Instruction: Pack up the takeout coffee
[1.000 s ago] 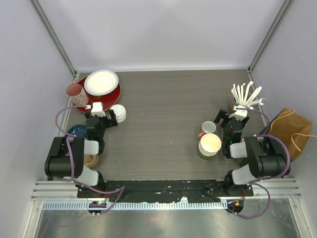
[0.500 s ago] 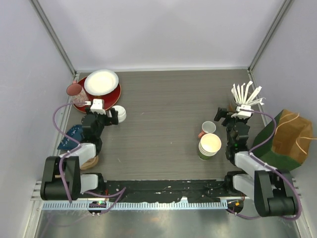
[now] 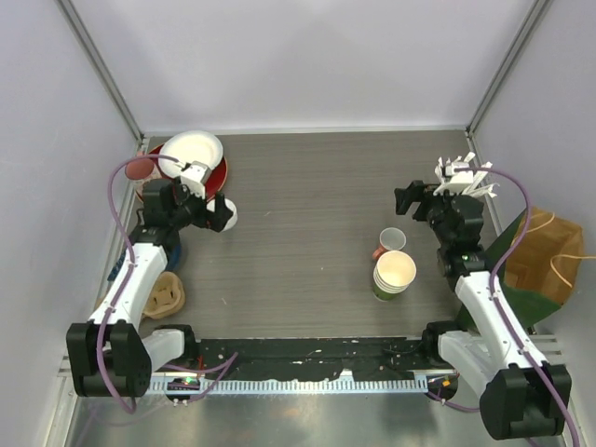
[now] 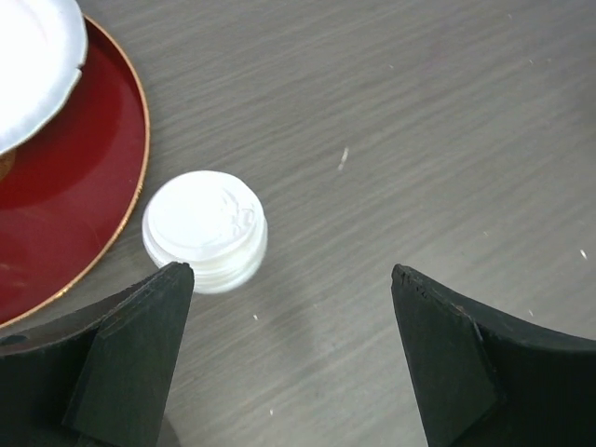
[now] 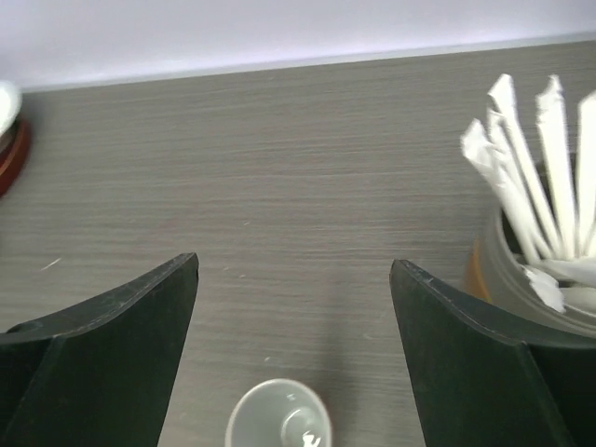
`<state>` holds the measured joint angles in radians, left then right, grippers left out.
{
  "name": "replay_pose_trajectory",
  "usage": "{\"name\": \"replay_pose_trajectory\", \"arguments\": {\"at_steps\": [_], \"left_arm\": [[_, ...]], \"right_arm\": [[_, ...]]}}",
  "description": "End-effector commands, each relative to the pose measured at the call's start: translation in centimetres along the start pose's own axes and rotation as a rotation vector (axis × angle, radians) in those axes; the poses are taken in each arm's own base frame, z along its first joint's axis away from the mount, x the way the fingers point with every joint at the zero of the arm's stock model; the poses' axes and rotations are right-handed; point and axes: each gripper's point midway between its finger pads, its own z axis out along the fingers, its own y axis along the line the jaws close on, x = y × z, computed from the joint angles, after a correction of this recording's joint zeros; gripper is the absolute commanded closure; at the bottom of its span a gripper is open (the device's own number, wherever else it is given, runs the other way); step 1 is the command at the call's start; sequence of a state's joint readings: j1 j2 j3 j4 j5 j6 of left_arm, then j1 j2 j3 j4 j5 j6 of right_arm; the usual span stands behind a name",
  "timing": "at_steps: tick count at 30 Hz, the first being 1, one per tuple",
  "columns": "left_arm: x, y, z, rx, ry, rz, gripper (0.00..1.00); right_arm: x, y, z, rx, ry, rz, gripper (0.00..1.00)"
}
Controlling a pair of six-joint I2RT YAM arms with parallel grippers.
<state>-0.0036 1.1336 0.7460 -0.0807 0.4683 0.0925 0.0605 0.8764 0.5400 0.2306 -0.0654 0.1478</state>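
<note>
My left gripper (image 4: 289,272) and right gripper (image 5: 293,264) both gape wide, empty. The white lids (image 4: 205,229) sit at the left's nine o'clock; I'd centre over them before descending. The green cups (image 3: 394,273) stand at four o'clock on the tabletop (image 3: 307,205).

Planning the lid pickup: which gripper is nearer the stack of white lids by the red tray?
Left. The left gripper hangs open right next to the stack of white lids; the right gripper is far off on the opposite side, near the straws.
</note>
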Motion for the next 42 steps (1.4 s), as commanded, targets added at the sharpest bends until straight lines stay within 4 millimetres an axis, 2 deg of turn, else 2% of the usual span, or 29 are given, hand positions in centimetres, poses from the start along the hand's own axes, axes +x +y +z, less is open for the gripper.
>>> {"name": "replay_pose_trajectory", "arguments": {"at_steps": [1, 2, 3, 4, 5, 6, 7, 8, 9, 10, 11, 13, 14, 15, 17, 18, 19, 20, 22, 27, 31, 33, 35, 37, 41, 42], "left_arm": [[0.7, -2.6, -2.9, 0.103, 0.153, -0.011, 0.08], [1.3, -3.1, -3.6, 0.121, 0.201, -0.024, 0.09], [0.1, -3.2, -4.1, 0.125, 0.194, -0.013, 0.09], [0.7, -3.8, -4.8, 0.141, 0.240, -0.034, 0.10], [0.3, -4.0, -5.2, 0.150, 0.247, -0.025, 0.10], [-0.5, -4.2, -5.6, 0.162, 0.242, -0.023, 0.11], [-0.2, -4.6, -6.1, 0.169, 0.268, -0.039, 0.11], [-0.3, -4.7, -6.4, 0.174, 0.275, -0.040, 0.11], [-1.0, -4.8, -6.7, 0.171, 0.268, -0.035, 0.13], [-0.8, -4.9, -7.0, 0.172, 0.285, -0.045, 0.13], [-1.0, -4.9, -7.1, 0.169, 0.288, -0.047, 0.14], [-1.4, -4.9, -7.4, 0.163, 0.288, -0.050, 0.14], [-1.5, -4.9, -7.4, 0.163, 0.290, -0.053, 0.14], [-1.6, -5.0, -7.4, 0.164, 0.290, -0.061, 0.15], [-1.7, -5.0, -7.3, 0.169, 0.289, -0.068, 0.15], [-1.7, -5.0, -7.3, 0.167, 0.289, -0.071, 0.16], [-1.8, -5.0, -7.2, 0.164, 0.292, -0.079, 0.16], [-1.8, -4.9, -7.2, 0.162, 0.293, -0.083, 0.16], [-1.8, -4.9, -7.1, 0.162, 0.294, -0.087, 0.17], [-1.8, -5.2, -7.1, 0.172, 0.293, -0.101, 0.17], [-1.8, -5.1, -7.2, 0.165, 0.294, -0.097, 0.17], [-1.6, -5.1, -7.3, 0.165, 0.299, -0.094, 0.17], [-1.5, -5.1, -7.3, 0.166, 0.301, -0.092, 0.17], [-1.4, -5.0, -7.1, 0.164, 0.301, -0.094, 0.18], [-1.6, -4.9, -7.0, 0.160, 0.292, -0.107, 0.18], [-1.5, -5.0, -6.9, 0.163, 0.295, -0.108, 0.18]], "right_arm": [[-1.9, 4.2, -1.8, -0.149, 0.149, 0.091, 0.14], [-3.0, 4.8, -2.2, -0.154, 0.193, 0.111, 0.18], [-3.4, 5.2, -2.5, -0.152, 0.225, 0.122, 0.21], [-3.9, 6.0, -2.9, -0.160, 0.255, 0.122, 0.24], [-5.2, 6.5, -4.0, -0.148, 0.299, 0.130, 0.29], [-5.4, 6.5, -4.2, -0.108, 0.326, 0.145, 0.31], [-6.0, 6.8, -4.7, -0.091, 0.337, 0.154, 0.33], [-6.6, 8.5, -6.0, -0.116, 0.365, 0.150, 0.37], [-6.8, 9.2, -6.5, -0.120, 0.379, 0.148, 0.39], [-7.0, 8.8, -6.6, -0.055, 0.381, 0.147, 0.41], [-6.7, 10.2, -8.3, -0.076, 0.440, 0.118, 0.43], [-5.6, 10.1, -9.0, 0.001, 0.505, 0.084, 0.43], [-4.7, 10.1, -10.2, 0.017, 0.569, 0.057, 0.40], [-3.6, 11.7, -11.0, -0.023, 0.621, 0.029, 0.40], [-0.8, 12.5, -12.0, 0.014, 0.732, -0.023, 0.39], [0.4, 14.3, -13.4, -0.031, 0.769, -0.093, 0.39], [1.1, 14.3, -14.0, -0.007, 0.787, -0.134, 0.39], [1.8, 13.6, -14.3, 0.089, 0.807, -0.187, 0.39], [2.4, 14.1, -15.4, 0.111, 0.811, -0.256, 0.39], [3.4, 14.7, -15.4, 0.155, 0.796, -0.304, 0.41], [3.8, 13.6, -15.4, 0.226, 0.790, -0.336, 0.43], [3.7, 12.8, -15.7, 0.253, 0.788, -0.341, 0.38], [3.9, 12.1, -16.0, 0.263, 0.783, -0.336, 0.27], [4.1, 11.7, -16.3, 0.262, 0.784, -0.327, 0.26], [6.0, 11.1, -16.7, 0.254, 0.830, -0.320, 0.38], [6.3, 10.6, -16.5, 0.269, 0.840, -0.314, 0.39]]}}
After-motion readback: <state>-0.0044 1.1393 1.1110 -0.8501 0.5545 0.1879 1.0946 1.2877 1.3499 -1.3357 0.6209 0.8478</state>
